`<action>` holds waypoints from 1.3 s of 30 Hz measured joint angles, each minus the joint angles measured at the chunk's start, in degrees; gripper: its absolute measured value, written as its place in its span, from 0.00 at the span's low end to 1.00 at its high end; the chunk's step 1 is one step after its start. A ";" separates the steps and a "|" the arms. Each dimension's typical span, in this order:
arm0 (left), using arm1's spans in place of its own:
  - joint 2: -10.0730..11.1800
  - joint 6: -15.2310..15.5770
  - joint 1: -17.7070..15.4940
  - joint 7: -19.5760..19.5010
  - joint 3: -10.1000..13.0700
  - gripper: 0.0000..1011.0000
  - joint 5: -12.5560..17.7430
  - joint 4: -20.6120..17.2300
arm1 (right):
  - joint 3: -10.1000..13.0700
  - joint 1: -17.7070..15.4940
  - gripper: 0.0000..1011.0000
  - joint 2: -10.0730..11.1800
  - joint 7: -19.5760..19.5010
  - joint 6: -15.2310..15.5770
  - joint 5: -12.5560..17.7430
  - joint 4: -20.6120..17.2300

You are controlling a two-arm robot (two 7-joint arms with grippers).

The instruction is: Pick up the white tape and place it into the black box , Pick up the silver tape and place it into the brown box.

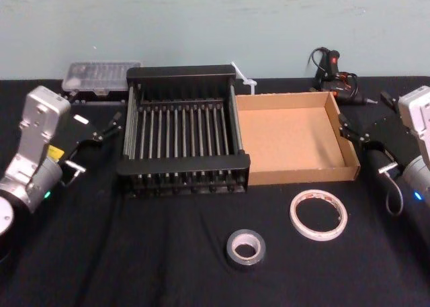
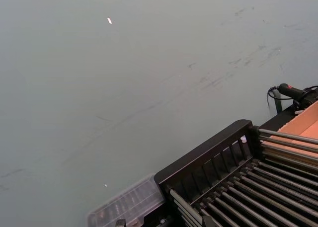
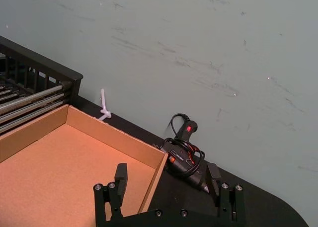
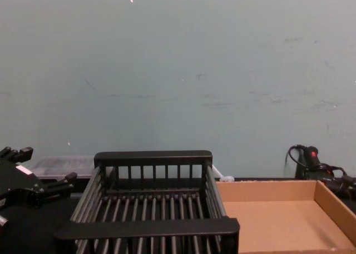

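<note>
White and flat, the white tape (image 1: 318, 215) lies on the black desk (image 1: 101, 253) near the front, just ahead of the brown box (image 1: 293, 138) and well clear of both tools. It looks light and thin, a stiff hoop with a wide open centre, so I judge the surest hold is across one side of the ring, one finger inside the hole and one outside, pressing down to the cloth since the roll sits so low. The silver tape (image 1: 246, 247) rests just to the robot's left of it and nearer the front edge; being thicker and taller, it should be heavier and offer more wall to pinch, again through the core. The black box (image 1: 183, 129) stands left of the brown one, touching it, and both are empty. The left tool (image 1: 102, 131) hovers beside the crate's left wall with its fingers apart; the right tool (image 3: 168, 185) hangs over the brown box's right rim, fingers spread wide, holding nothing.
</note>
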 joint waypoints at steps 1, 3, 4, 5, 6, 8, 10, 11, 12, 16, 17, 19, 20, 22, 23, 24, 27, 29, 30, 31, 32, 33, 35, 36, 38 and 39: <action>0.00 0.00 0.00 0.00 0.00 0.99 0.00 0.00 | 0.00 0.00 0.99 0.00 0.00 0.00 0.00 0.00; 0.00 0.00 0.00 0.00 0.00 0.99 0.00 0.00 | 0.00 0.00 0.99 0.00 0.00 0.00 0.00 0.00; 0.00 0.00 0.00 0.00 0.00 0.99 0.00 0.00 | 0.00 0.00 0.99 0.00 0.00 0.00 0.00 0.00; 0.00 0.00 0.00 0.00 0.00 0.99 0.00 0.00 | 0.00 0.00 0.99 0.00 0.00 0.00 0.00 0.00; 0.00 0.00 0.00 0.00 0.00 0.99 0.00 0.00 | 0.00 0.00 0.99 0.00 0.00 0.00 0.00 0.00; 0.00 0.00 0.00 0.00 0.00 0.99 0.00 0.00 | 0.00 0.00 0.99 0.00 0.00 0.00 0.00 0.00; 0.00 0.00 0.00 0.00 0.00 0.99 0.00 0.00 | 0.00 0.00 0.99 0.00 0.00 0.00 0.00 0.00; 0.00 0.00 0.00 0.00 0.00 0.99 0.00 0.00 | 0.00 0.00 0.99 0.00 0.00 0.00 0.00 0.00; 0.00 0.00 0.00 0.00 0.00 0.99 0.00 0.00 | 0.00 0.00 0.99 0.00 0.00 0.00 0.00 0.00; 0.00 0.00 0.00 0.00 0.00 0.99 0.00 0.00 | 0.00 0.00 0.99 0.00 0.00 0.00 0.00 0.00; 0.00 0.00 0.00 0.00 0.00 0.99 0.00 0.00 | 0.00 0.00 0.99 0.00 0.00 0.00 0.00 0.00; 0.00 0.00 0.00 0.00 0.00 0.99 0.00 0.00 | 0.00 0.00 0.99 0.00 0.00 0.00 0.00 0.00; 0.00 0.00 0.00 0.00 0.00 0.99 0.00 0.00 | 0.00 0.00 0.99 0.00 0.00 0.00 0.00 0.00; 0.00 0.00 0.00 0.00 0.00 0.99 0.00 0.00 | 0.00 0.00 0.99 0.00 0.00 0.00 0.00 0.00; 0.00 0.00 0.00 0.00 0.00 0.99 0.00 0.00 | 0.00 0.00 0.99 0.00 0.00 0.00 0.00 0.00; 0.00 0.00 0.00 0.00 0.00 0.99 0.00 0.00 | 0.00 0.00 0.99 0.00 0.00 0.00 0.00 0.00; 0.00 0.00 0.00 0.00 0.00 0.99 0.00 0.00 | 0.00 0.00 0.99 0.00 0.00 0.00 0.00 0.00; 0.00 0.00 0.00 0.00 0.00 0.99 0.00 0.00 | 0.00 0.00 0.99 0.00 0.00 0.00 0.00 0.00; 0.00 0.00 0.00 0.00 0.00 0.99 0.00 0.00 | 0.00 0.00 0.99 0.00 0.00 0.00 0.00 0.00; 0.00 0.00 0.00 0.00 0.00 0.99 0.00 0.00 | 0.00 0.00 0.99 0.00 0.00 0.00 0.00 0.00; 0.00 0.00 0.00 0.00 0.00 0.99 0.00 0.00 | 0.00 0.00 0.99 0.00 0.00 0.00 0.00 0.00; 0.00 0.00 0.00 0.00 0.00 0.99 0.00 0.00 | 0.00 0.00 0.99 0.00 0.00 0.00 0.00 0.00; 0.00 0.00 0.00 0.00 0.00 0.99 0.00 0.00 | 0.00 0.00 0.99 0.00 0.00 0.00 0.00 0.00; 0.00 0.00 0.00 0.00 0.00 0.99 0.00 0.00 | 0.00 0.00 0.99 0.00 0.00 0.00 0.00 0.00; 0.00 0.00 0.00 0.00 0.00 0.99 0.00 0.00 | 0.00 0.00 0.99 0.00 0.00 0.00 0.00 0.00; 0.00 0.00 0.00 0.00 0.00 0.99 0.00 0.00 | 0.00 0.00 0.99 0.00 0.00 0.00 0.00 0.00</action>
